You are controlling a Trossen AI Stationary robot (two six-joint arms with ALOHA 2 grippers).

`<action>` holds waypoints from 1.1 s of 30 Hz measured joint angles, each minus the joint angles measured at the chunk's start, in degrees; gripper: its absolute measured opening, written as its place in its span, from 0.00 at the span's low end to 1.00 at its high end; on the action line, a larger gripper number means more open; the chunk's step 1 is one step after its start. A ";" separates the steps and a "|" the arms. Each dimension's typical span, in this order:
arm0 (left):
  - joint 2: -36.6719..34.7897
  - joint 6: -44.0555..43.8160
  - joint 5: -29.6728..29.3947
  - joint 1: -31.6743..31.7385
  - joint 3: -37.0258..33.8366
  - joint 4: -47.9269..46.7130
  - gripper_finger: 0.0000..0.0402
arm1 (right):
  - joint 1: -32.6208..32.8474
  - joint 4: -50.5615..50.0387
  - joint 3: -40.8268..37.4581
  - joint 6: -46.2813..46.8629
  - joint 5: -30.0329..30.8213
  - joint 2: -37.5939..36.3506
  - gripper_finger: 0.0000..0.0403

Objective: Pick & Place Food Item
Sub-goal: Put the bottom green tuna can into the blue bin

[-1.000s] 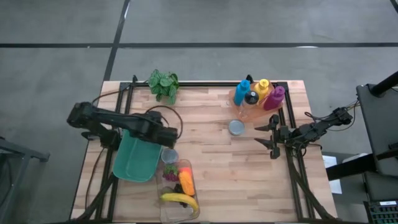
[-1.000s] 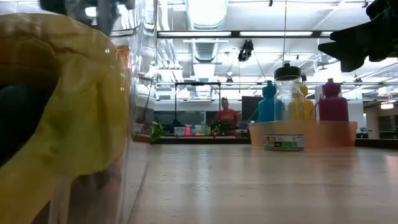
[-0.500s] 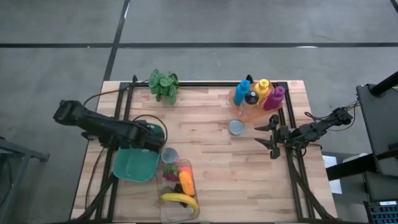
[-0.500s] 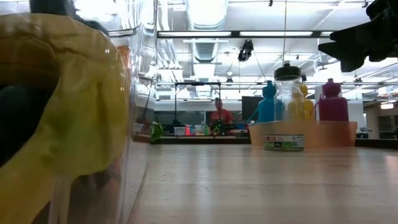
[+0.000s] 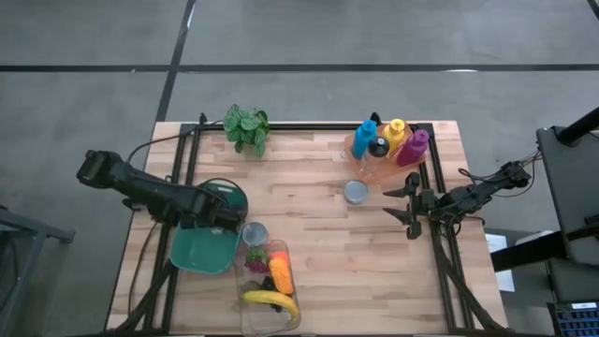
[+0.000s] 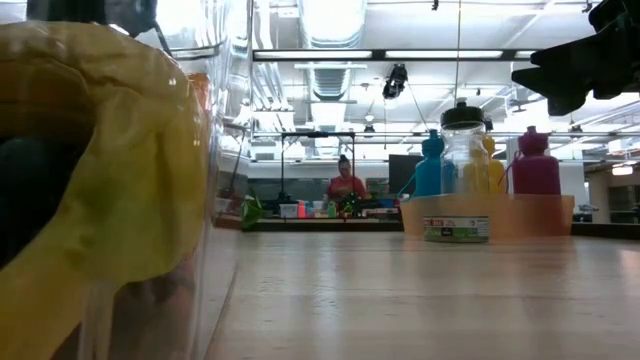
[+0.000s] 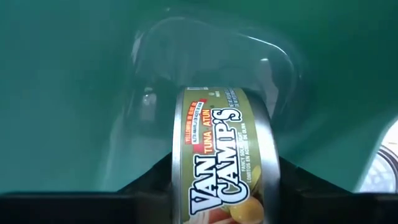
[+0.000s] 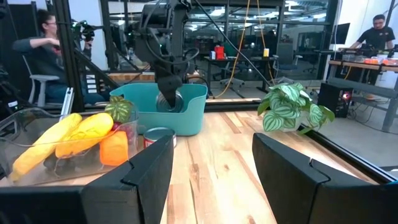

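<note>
A Van Camp's tuna can (image 7: 221, 143) sits in my left gripper (image 7: 224, 171), which is shut on it over the inside of the teal bin (image 7: 74, 74). In the high view my left gripper (image 5: 227, 213) reaches in from the table's left over the bin (image 5: 201, 251). The right wrist view shows it (image 8: 169, 93) dipping into the bin's opening (image 8: 189, 112). My right gripper (image 5: 404, 203) waits open near the table's right edge, touching nothing. My left gripper pinches the tuna can between its two fingers, one on each flat end (image 7: 181, 174), with the labelled side wall facing the wrist camera. The fingers (image 7: 143, 190) slant down from the table's left. The can stands on edge over the bin's floor; whether it touches the floor I cannot tell.
A silver can (image 5: 255, 234) stands on the table just right of the bin. A clear tub (image 5: 271, 281) holds a banana and other food near the near edge. Another can (image 5: 356, 192), a basket of bottles (image 5: 388, 145) and a plant (image 5: 246, 126) stand farther off.
My left gripper has drawn back toward the table's left edge, from over the bin's right rim to over its inside, still shut on the can. The arm's elbow has swung out past the left edge. A person in the room behind has shifted.
</note>
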 joint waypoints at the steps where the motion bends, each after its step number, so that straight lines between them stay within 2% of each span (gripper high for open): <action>1: 0.00 0.02 0.02 0.00 -0.13 0.34 0.39 | 0.02 -0.02 0.00 0.00 0.00 0.00 0.54; 7: -0.17 0.07 0.18 0.02 -0.63 0.63 0.50 | 0.01 0.00 0.00 0.00 0.00 0.02 0.54; 24: -0.77 0.68 -0.92 0.02 -0.53 2.48 0.53 | 0.02 0.00 0.00 0.00 0.00 0.04 0.54; 33: -1.58 0.59 -0.92 0.04 -0.53 2.39 0.63 | 0.00 0.02 0.00 0.00 0.00 0.04 0.54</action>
